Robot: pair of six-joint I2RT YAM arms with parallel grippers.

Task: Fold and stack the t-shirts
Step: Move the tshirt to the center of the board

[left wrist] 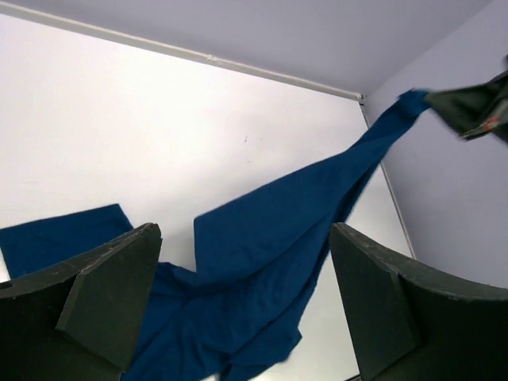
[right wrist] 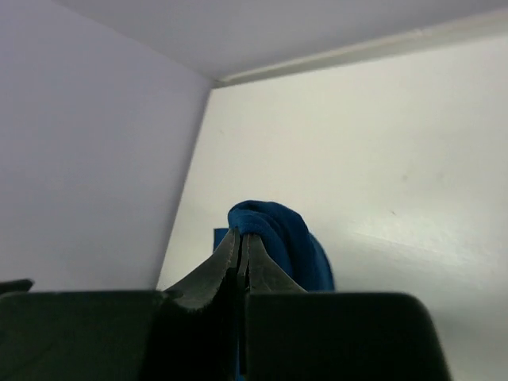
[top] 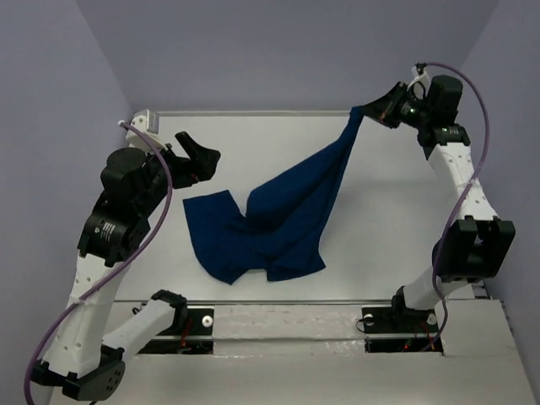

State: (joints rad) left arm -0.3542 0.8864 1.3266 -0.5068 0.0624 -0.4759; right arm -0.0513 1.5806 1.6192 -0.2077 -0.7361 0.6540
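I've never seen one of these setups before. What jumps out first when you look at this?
A dark blue t-shirt stretches like a banner from the middle of the white table to its far right corner, where the right gripper pinches one end and holds it raised. The left gripper hangs wide open and empty over the table's left side, apart from the cloth.

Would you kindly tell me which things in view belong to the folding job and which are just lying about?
Job in hand: navy t-shirt, one corner pinched in the shut right gripper; open left gripper, holding nothing.
Just there: white table; small grey object at its far-left corner, too unclear to identify.
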